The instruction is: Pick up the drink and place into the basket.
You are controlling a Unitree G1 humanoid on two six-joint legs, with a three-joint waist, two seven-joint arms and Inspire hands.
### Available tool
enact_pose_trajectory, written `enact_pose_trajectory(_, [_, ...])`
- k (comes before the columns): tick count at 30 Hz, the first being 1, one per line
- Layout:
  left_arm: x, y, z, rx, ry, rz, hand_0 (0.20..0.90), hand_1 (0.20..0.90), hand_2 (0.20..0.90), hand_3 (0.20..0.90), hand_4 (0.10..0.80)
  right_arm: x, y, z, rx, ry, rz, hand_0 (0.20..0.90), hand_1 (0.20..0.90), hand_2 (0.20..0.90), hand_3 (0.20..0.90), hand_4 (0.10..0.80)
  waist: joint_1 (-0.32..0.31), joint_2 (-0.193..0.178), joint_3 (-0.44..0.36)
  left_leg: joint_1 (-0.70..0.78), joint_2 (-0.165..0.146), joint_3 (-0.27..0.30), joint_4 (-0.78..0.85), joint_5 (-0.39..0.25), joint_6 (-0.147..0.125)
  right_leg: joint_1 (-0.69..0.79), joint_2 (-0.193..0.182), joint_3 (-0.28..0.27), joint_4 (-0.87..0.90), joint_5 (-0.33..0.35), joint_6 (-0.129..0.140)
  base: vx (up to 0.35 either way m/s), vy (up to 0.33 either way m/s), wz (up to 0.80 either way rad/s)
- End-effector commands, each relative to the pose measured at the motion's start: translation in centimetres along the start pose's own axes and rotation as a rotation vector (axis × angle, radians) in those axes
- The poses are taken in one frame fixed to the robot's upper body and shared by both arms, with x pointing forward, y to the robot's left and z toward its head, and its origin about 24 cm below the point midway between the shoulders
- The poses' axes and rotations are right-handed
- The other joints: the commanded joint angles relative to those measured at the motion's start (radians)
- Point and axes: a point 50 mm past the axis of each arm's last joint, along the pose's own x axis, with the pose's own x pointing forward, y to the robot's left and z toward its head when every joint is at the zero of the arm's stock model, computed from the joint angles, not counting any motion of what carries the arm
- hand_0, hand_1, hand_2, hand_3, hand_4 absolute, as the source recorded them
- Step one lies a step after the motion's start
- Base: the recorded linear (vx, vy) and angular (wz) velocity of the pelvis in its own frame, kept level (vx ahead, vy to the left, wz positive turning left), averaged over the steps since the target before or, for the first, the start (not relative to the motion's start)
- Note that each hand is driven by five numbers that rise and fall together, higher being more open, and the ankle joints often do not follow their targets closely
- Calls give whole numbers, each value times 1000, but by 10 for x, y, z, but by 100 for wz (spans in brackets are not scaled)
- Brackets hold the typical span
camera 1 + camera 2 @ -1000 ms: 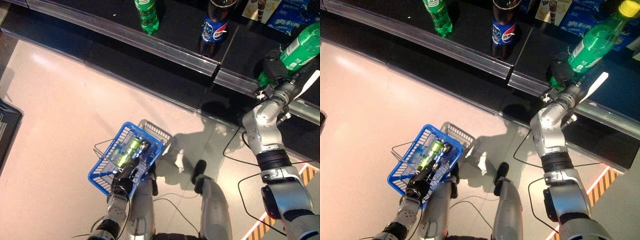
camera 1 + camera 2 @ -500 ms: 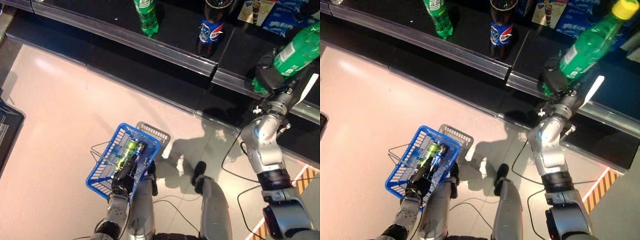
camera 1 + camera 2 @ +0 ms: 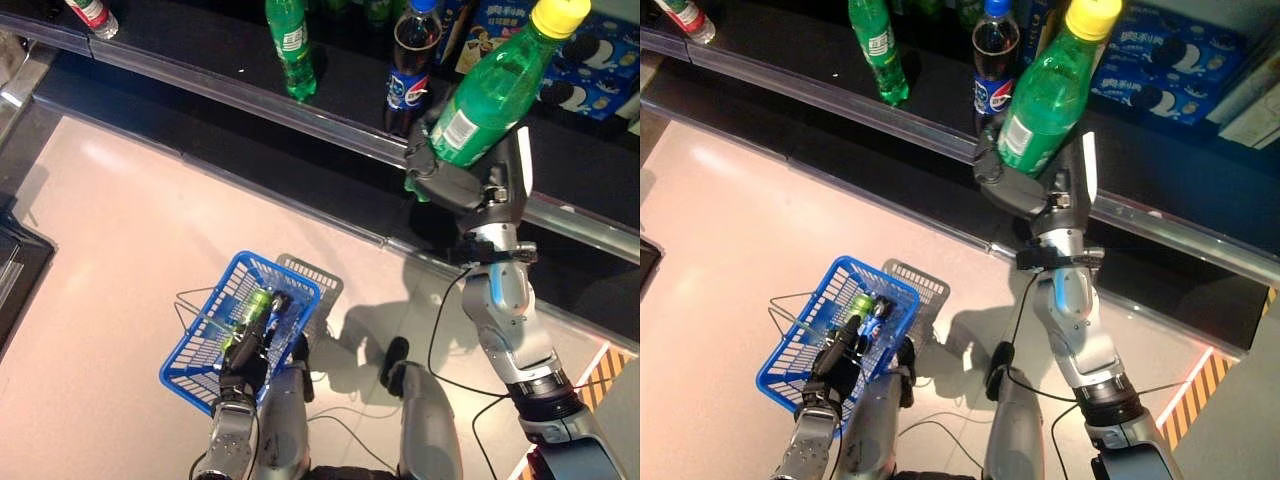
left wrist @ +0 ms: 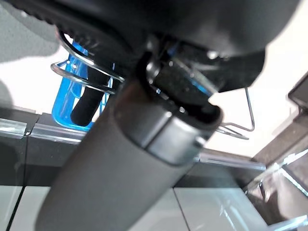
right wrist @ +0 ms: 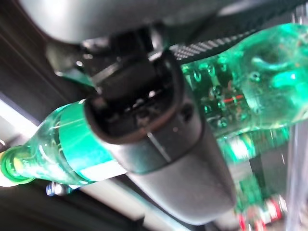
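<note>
My right hand point(image 3: 452, 186) is shut on a large green bottle point(image 3: 492, 82) with a yellow cap, gripping its lower part and holding it up in front of the dark shelf. The bottle also shows in the right wrist view point(image 5: 250, 96), with my thumb point(image 5: 159, 130) across it. My left hand point(image 3: 240, 358) is shut on the wire handles point(image 4: 84, 77) of the blue basket point(image 3: 195, 350), which hangs low at the left above the floor. Green drinks point(image 3: 252, 308) lie inside the basket.
A dark shelf point(image 3: 330, 120) with a clear front rail runs across the top. A smaller green bottle point(image 3: 288, 45), a dark cola bottle point(image 3: 410, 65) and blue snack boxes point(image 3: 592, 82) stand on it. Pale floor lies between the shelf and the basket.
My right hand has lifted the green bottle off the shelf and swung it left, toward the middle. The blue basket still hangs from my left hand.
</note>
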Motion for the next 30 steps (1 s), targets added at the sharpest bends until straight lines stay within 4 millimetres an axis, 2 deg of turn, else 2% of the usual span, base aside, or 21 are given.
enact_pose_trajectory(1, [-13,-103,78,207,-338,-631,300,300,300,200,100,12,38,88,177,-410,245,300,300,300,200,100,8,-17,-84,21,31,-45,131,92,-23,194,-4,8,-133,30,10,10,-5,8])
enact_pose_trajectory(3, [-16,-111,77,227,-324,-674,300,300,300,200,100,11,45,83,225,-370,284,300,300,300,200,100,18,-18,-89,26,28,-51,129,92,-22,203,-5,1,-131,26,9,9,-12,19])
enact_pose_trajectory(5, [-21,-125,75,279,-304,-752,300,300,300,200,100,7,61,74,278,-303,349,300,300,300,200,100,35,-20,-93,28,22,-69,138,92,-19,213,-5,-14,-120,19,6,14,-24,19])
enact_pose_trajectory(8, [-23,-128,74,286,-297,-769,300,300,300,200,100,7,65,71,291,-278,363,300,300,300,200,100,40,-18,-94,30,21,-74,140,93,-19,217,-5,-18,-117,18,4,19,-2,22])
enact_pose_trajectory(9, [-27,-135,72,296,-273,-811,300,300,300,200,100,4,75,59,319,-206,379,300,300,300,200,100,53,-16,-92,36,17,-85,142,97,-19,234,-7,-28,-119,16,3,32,8,10])
enact_pose_trajectory(11, [-28,-137,70,292,-258,-830,300,300,300,200,100,4,78,55,319,-185,379,300,300,300,200,100,57,-16,-91,38,15,-89,141,97,-19,239,-8,-31,-119,17,3,20,8,14])
enact_pose_trajectory(14, [-45,-161,61,315,-215,-1004,300,300,300,200,100,4,89,34,321,-78,356,300,300,300,200,100,87,-10,-87,41,-1,-112,127,94,-13,253,-18,-53,-129,21,9,-6,-2,16])
enact_pose_trajectory(20, [-65,-195,52,385,-164,-1295,300,300,300,200,100,11,95,7,221,30,318,300,300,300,200,100,117,-3,-84,46,-22,-139,109,92,-8,267,-34,-85,-135,29,19,0,-10,22])
enact_pose_trajectory(23, [-69,-201,50,386,-146,-1345,300,300,300,200,100,12,97,0,207,55,308,300,300,300,200,100,122,0,-85,48,-24,-144,108,93,-9,271,-38,-93,-135,30,21,33,7,18])
enact_pose_trajectory(30, [-87,-213,45,360,19,-1612,300,300,300,200,100,14,88,-29,66,146,221,300,300,300,200,100,148,11,-97,60,-41,-162,102,87,-11,294,-59,-129,-134,31,29,56,11,21])
